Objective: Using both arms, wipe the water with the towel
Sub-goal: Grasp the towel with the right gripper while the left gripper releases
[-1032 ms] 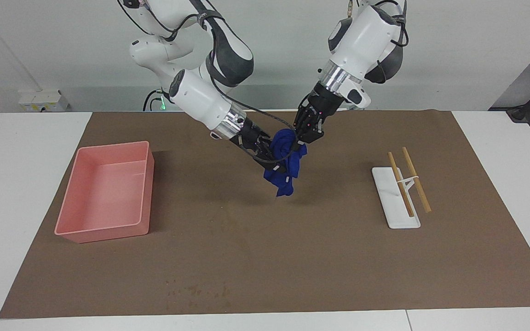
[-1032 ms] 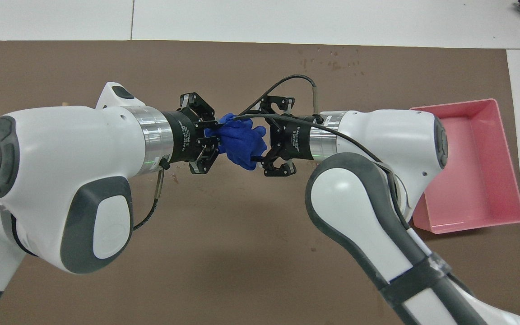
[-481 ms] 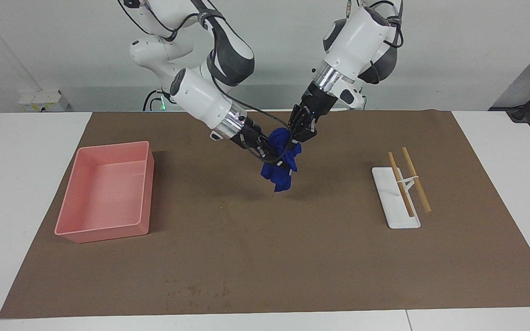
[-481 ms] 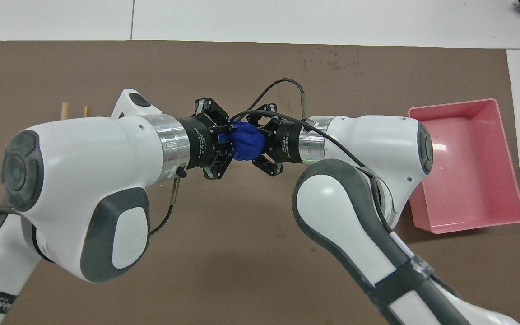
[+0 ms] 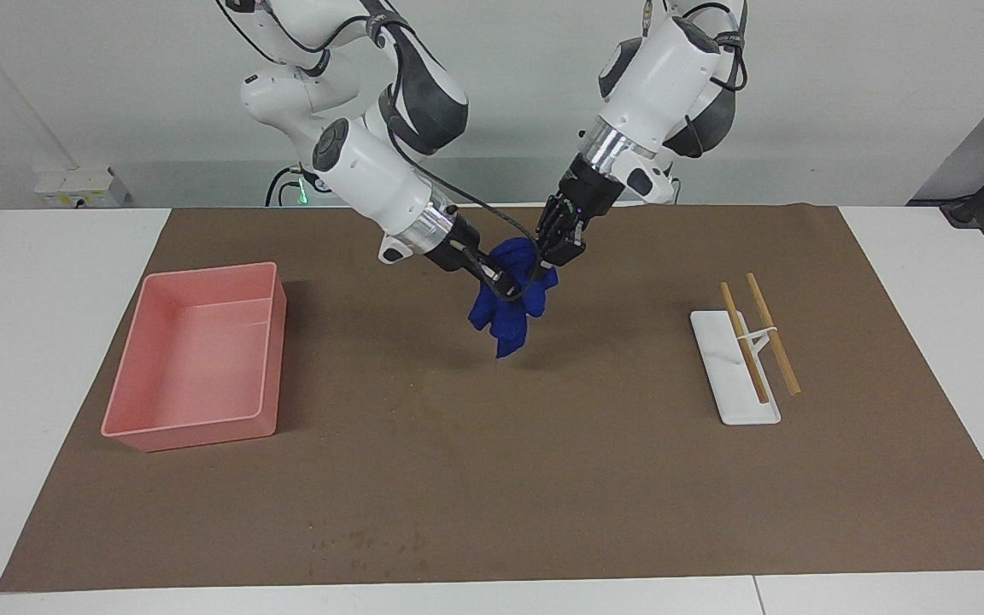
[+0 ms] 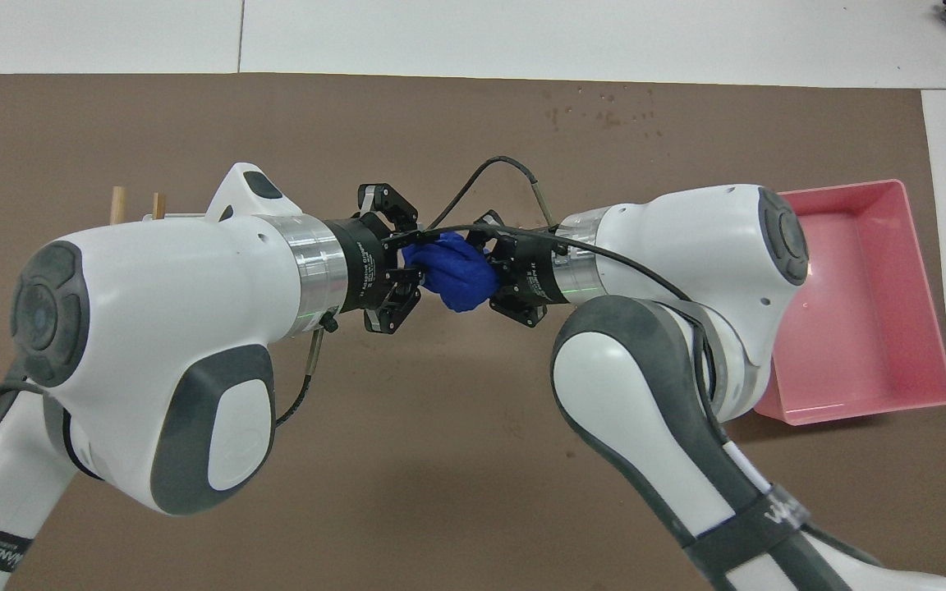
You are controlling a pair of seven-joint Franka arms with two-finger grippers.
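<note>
The towel is hanging bunched in the air over the middle of the mat, and we are handling it from both sides: our left gripper is opening on its upper part from the left arm's end, and our right gripper is clamping it from the right arm's end. Both grippers' fingers are at the cloth, and its loose tail is dangling below them, clear of the mat. Going from largest to smallest, the mat is lying bare under the towel and toward its edge farthest from us. The tray is sitting well apart toward the right arm's end, and the rack with its sticks toward the left arm's end.
</note>
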